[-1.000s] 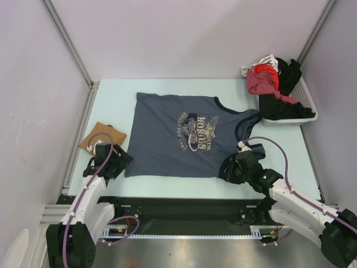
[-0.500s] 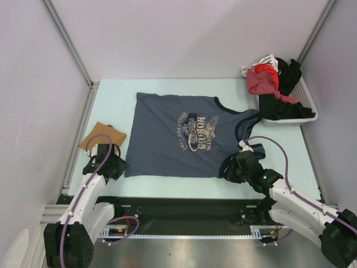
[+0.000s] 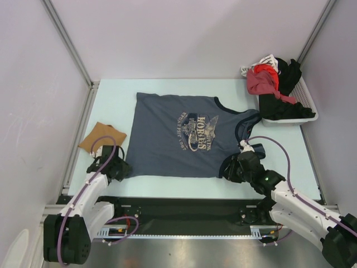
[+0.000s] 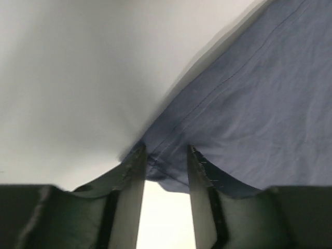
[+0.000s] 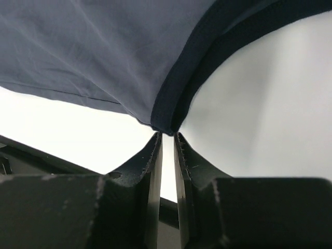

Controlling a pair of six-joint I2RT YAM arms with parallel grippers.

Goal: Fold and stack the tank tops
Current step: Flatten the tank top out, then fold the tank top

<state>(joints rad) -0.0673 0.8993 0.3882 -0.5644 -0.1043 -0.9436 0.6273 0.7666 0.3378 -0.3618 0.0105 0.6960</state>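
Left gripper [image 3: 118, 167] had slid off from beside the tan top [image 3: 101, 137] and come down onto the blue top's [image 3: 184, 134] near-left corner, its jaws drawn in from wide to a narrow gap. In the left wrist view that corner hem sat between the fingertips, with bright table showing in the gap behind it. The right gripper [image 3: 237, 167] had hardly budged and was just short of the blue top's dark trim at the near-right edge, the jaws almost touching. At far right stood one white tray [image 3: 310, 109], heaped with clothes: a red piece [image 3: 262, 81] on top, black ones [image 3: 281, 103] under and beside it, and a white scrap [image 3: 269, 60] at the back. The blue top lay spread flat in the middle of the table [image 3: 167, 89], print up, scoop neck toward the tray, with darker trim at neck and armholes. The tan top was a small folded square near the left edge, apart from the blue one. Two tops on the table, one tray, two grippers.
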